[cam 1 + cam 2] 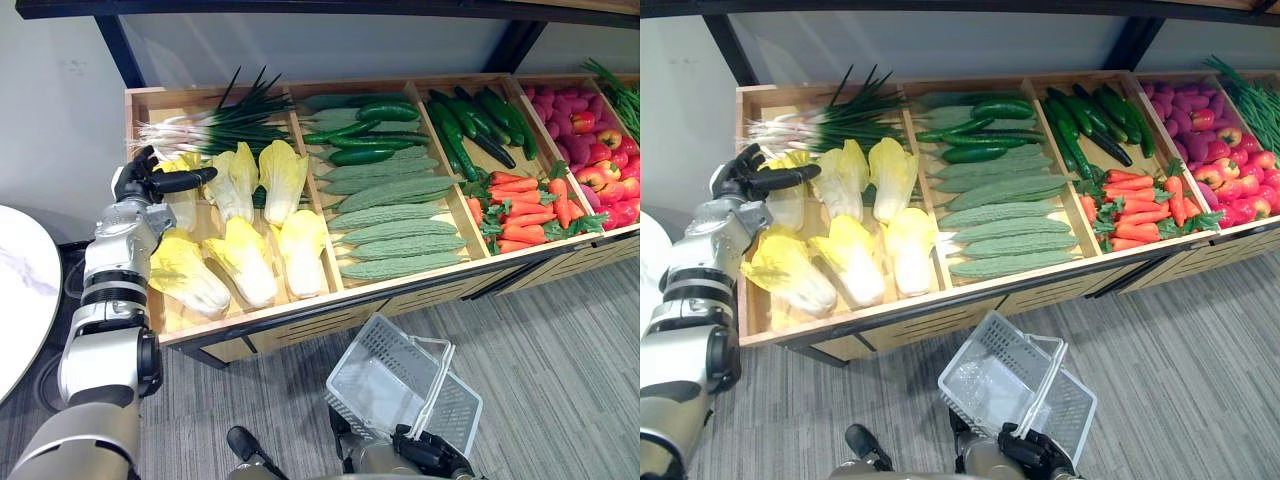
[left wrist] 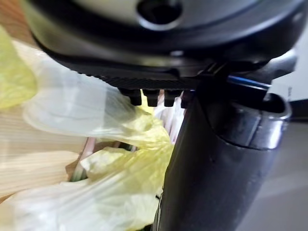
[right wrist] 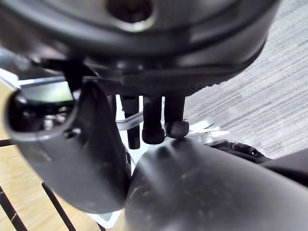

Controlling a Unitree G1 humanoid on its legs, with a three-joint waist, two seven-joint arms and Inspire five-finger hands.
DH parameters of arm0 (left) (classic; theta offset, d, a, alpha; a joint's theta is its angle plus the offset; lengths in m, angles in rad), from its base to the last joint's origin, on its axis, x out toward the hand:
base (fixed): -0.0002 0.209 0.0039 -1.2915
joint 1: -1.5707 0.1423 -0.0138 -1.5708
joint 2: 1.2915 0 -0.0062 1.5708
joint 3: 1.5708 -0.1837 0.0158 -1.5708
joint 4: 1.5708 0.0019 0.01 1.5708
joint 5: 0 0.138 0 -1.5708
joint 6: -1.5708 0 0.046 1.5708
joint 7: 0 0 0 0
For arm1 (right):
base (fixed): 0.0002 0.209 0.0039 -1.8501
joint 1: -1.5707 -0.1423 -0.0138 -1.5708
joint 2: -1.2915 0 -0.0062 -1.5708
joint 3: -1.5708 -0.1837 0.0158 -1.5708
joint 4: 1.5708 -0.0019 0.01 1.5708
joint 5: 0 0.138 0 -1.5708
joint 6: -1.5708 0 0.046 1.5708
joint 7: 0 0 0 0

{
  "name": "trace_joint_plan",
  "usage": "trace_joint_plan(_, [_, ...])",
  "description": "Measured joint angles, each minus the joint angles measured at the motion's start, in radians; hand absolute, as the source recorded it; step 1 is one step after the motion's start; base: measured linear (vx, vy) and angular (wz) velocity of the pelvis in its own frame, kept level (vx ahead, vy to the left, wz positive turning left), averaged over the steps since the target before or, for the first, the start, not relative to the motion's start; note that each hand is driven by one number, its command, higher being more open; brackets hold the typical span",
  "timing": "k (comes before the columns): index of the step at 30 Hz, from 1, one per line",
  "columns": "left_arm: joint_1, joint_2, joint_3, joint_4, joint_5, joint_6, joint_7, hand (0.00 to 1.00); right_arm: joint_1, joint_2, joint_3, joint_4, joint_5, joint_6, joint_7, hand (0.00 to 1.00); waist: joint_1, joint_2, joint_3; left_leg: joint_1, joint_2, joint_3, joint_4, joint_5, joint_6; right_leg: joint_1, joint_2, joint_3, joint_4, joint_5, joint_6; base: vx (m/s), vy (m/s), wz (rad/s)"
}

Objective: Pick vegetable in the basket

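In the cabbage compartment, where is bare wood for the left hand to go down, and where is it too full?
Bare wood shows in the back left corner, between the wall and the scallions, and in a strip along the front wall beside the nearest cabbage. Around the left hand the cabbages lie close together; the bitter gourds fill their compartment.

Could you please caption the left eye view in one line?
The left hand hovers at the cabbages in the stand's left bin; the right hand holds a white basket below.
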Motion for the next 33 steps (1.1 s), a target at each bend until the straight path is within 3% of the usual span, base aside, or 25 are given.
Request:
trace_joint_plan(5, [0.000, 0.016, 0.074, 0.029, 0.032, 0.018, 0.015, 1.00, -0.017, -0.010, 0.019, -0.008, -0.003, 0.009, 0.001, 0.00, 0.001, 0.000, 0.021, -0.003, -0.001, -0.002, 0.000, -0.002, 0.001, -0.001, -0.002, -0.004, 0.000, -0.002, 0.001, 0.06, 0.029, 0.02])
trace_joint_plan(14, [-0.014, 0.016, 0.075, 0.039, 0.034, 0.024, 0.013, 1.00, -0.038, -0.025, 0.046, -0.011, -0.004, 0.020, 0.001, 0.00, -0.002, 0.004, 0.027, -0.005, -0.003, -0.002, 0.005, -0.003, 0.004, -0.004, -0.004, -0.006, 0.000, -0.006, -0.001, 0.05, 0.023, 0.00])
trace_joint_plan(19, [-0.042, 0.017, 0.076, 0.045, 0.071, 0.056, 0.006, 1.00, -0.049, -0.045, 0.072, -0.031, -0.004, 0.033, 0.001, 0.00, -0.002, 0.012, 0.045, -0.006, -0.005, -0.002, 0.005, -0.004, 0.005, -0.005, -0.006, -0.007, 0.001, -0.008, -0.001, 0.00, 0.000, 0.00])
trace_joint_plan(20, [-0.043, 0.017, 0.076, 0.045, 0.089, 0.064, -0.005, 0.00, -0.051, -0.049, 0.076, -0.037, -0.004, 0.037, 0.001, 0.00, -0.003, 0.015, 0.047, -0.006, -0.005, -0.001, 0.005, -0.004, 0.005, -0.005, -0.006, -0.007, 0.002, -0.009, -0.001, 0.00, 0.000, 0.00])
trace_joint_plan(28, [-0.081, 0.049, 0.106, 0.051, 0.481, 0.159, -0.234, 0.00, -0.077, -0.054, 0.080, -0.056, -0.007, 0.064, 0.001, 0.00, -0.016, 0.015, 0.057, -0.008, -0.008, 0.014, 0.006, -0.007, 0.009, -0.023, -0.007, 0.002, 0.023, -0.021, 0.002, 0.02, 0.008, -0.03])
trace_joint_plan(33, [-0.101, 0.062, 0.088, 0.053, 0.818, 0.306, -0.491, 0.00, -0.106, -0.060, 0.085, -0.066, -0.024, 0.081, 0.005, 0.00, -0.037, 0.019, 0.062, -0.003, -0.016, 0.034, 0.006, -0.019, 0.010, -0.038, -0.009, 0.024, 0.041, -0.032, 0.009, 0.07, 0.045, -0.12])
